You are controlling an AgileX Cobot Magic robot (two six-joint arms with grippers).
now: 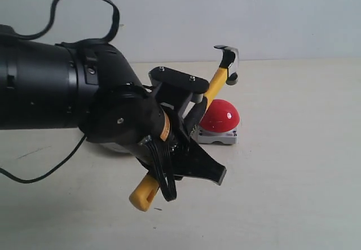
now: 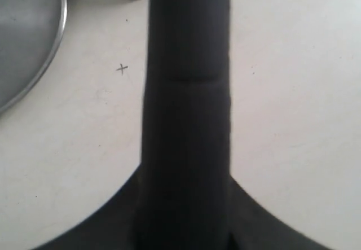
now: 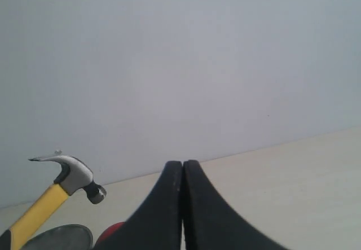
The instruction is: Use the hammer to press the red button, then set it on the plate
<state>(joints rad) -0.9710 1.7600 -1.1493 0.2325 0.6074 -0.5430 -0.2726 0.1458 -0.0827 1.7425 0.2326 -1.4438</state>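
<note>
My left gripper [image 1: 202,125] is shut on the hammer [image 1: 217,83] at the black part of its handle. The hammer slants up and away, its dark head [image 1: 228,55] in the air above the far side of the red button [image 1: 221,116], apart from it. The yellow looped end [image 1: 144,196] sticks out below the gripper. In the left wrist view the black handle [image 2: 189,92] fills the middle, with the plate [image 2: 22,35] beside it. My right gripper [image 3: 182,165] is shut on nothing, and its view shows the hammer head [image 3: 73,174], the plate [image 3: 56,237] and the button [image 3: 110,233].
The button sits on a small grey-white square base [image 1: 217,137] on a pale table [image 1: 293,165]. A plain wall [image 1: 225,13] stands behind it. My left arm [image 1: 45,86] covers the left half of the exterior view, and a black cable [image 1: 51,168] trails below it.
</note>
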